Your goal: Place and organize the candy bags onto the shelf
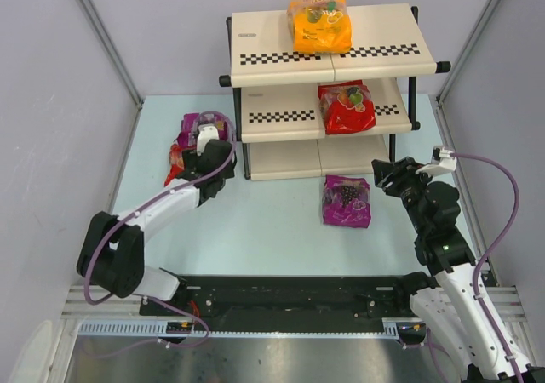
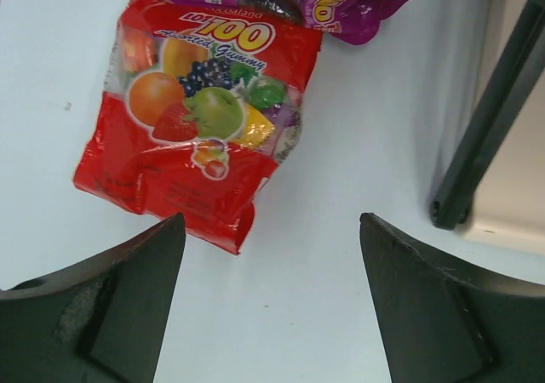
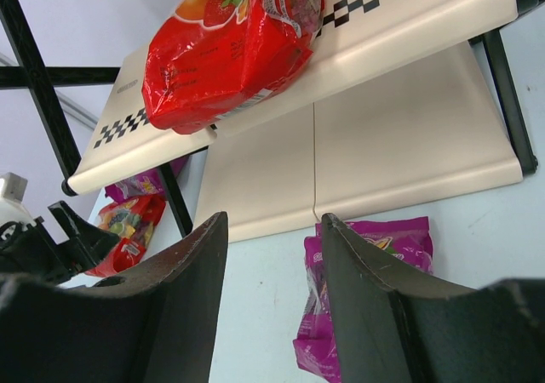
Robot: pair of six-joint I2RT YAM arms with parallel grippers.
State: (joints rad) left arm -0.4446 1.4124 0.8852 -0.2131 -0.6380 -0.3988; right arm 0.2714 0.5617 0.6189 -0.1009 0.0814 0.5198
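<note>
The shelf (image 1: pixel 264 42) stands at the back of the table. An orange candy bag (image 1: pixel 319 25) lies on its top tier and a red bag (image 1: pixel 346 106) on its middle tier. A purple bag (image 1: pixel 347 201) lies on the table in front of the shelf. Left of the shelf lie another purple bag (image 1: pixel 194 126) and a red bag (image 1: pixel 176 157). My left gripper (image 1: pixel 197 163) is open and empty just short of that red bag (image 2: pixel 196 119), the purple one (image 2: pixel 298 0) beyond it. My right gripper (image 1: pixel 381 177) is open and empty beside the front purple bag (image 3: pixel 400 238).
The shelf's black front leg (image 2: pixel 490 119) stands close to the right of my left gripper. The bottom board (image 3: pixel 400 136) lies ahead of my right gripper. Grey walls (image 1: pixel 60 102) close in both sides. A black rail (image 1: pixel 281 302) runs along the near edge.
</note>
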